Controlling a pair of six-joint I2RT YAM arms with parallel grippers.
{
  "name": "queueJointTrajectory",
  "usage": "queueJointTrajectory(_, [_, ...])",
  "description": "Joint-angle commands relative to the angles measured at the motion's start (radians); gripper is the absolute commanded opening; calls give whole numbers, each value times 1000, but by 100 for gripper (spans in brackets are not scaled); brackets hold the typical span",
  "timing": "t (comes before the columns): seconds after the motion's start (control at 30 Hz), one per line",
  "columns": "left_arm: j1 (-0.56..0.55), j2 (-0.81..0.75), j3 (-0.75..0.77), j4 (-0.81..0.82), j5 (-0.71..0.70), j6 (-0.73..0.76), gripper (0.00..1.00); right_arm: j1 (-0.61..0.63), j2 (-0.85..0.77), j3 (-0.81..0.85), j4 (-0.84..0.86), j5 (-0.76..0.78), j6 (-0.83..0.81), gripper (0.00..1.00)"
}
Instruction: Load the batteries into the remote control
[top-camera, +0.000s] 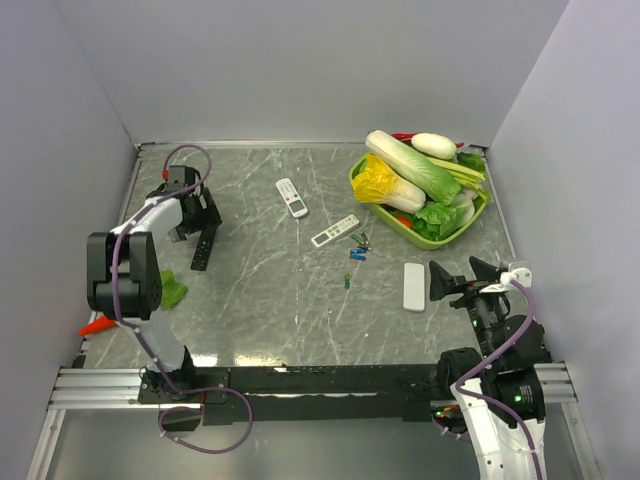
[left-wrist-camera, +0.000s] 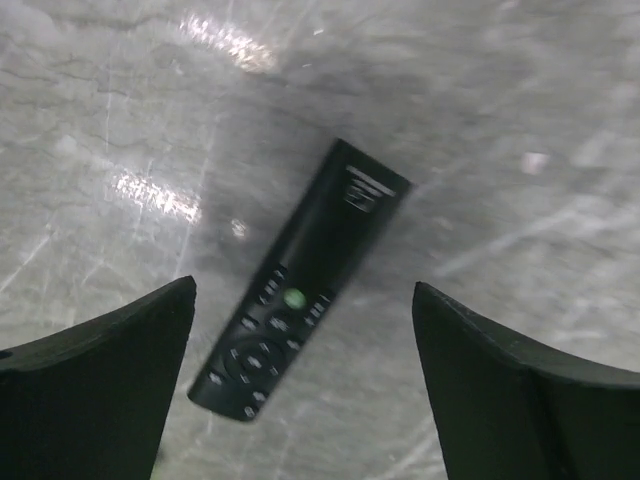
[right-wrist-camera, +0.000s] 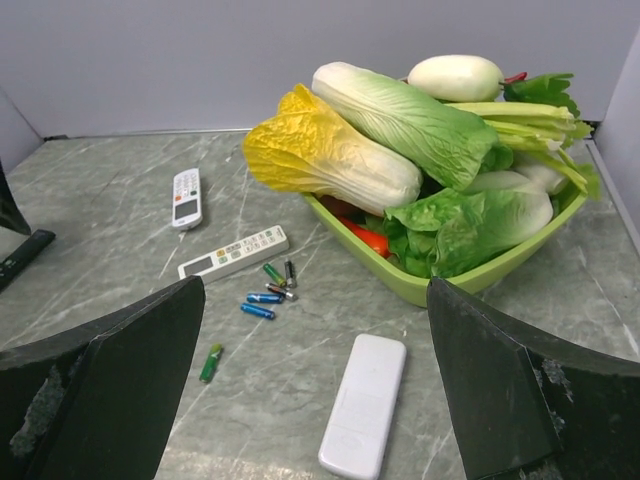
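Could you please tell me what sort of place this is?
Probably a robotics test cell, not a home: plain grey partition walls enclose a grey marble-patterned tabletop, an aluminium rail runs along its near edge, and a lime-green plastic tub of leafy vegetables sits there like a prop.

Bright, even light; glare streaks the table (left-wrist-camera: 150, 190), black remote (left-wrist-camera: 300, 285) blurred.

Grey marble-patterned tabletop (top-camera: 280, 310), white veining, glossy finish. Plain pale grey walls (top-camera: 300, 70) enclose it at left, back and right. Silver aluminium rail (top-camera: 100, 388) along near edge. Bright glare patches (left-wrist-camera: 225, 42) on the surface.
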Motion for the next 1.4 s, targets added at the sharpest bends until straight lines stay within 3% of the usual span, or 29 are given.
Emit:
queueJointTrajectory(0.0, [46,61,47,-19,100,53,87,19,-80,-15,50,-10,-19,100])
queueJointTrajectory(0.47, [15,173,24,-50,151,87,68,27,-80,-21,58,-23,-22,100])
queueJointTrajectory(0.73, [-210,161,4,-92,134,52,48,25,-64,-13,52,-56,-5,100])
queueJointTrajectory(0.77, [-251,156,-5,-95,128,33,41,27,-60,-10,50,-62,0,100])
queueJointTrajectory(0.97, [-395,77,-88,-48,176,-46,20,25,61,39,24,-192,73,100])
queueJointTrajectory(1.07, [-438,5,-149,15,248,-85,16,27,143,54,30,-304,113,100])
queueJointTrajectory(1.23, [-451,-199,-281,188,551,-132,13,27,305,39,73,-486,187,100])
queueJointTrajectory(1.37, [-452,-333,-408,366,809,-195,12,28,410,-19,275,-670,349,100])
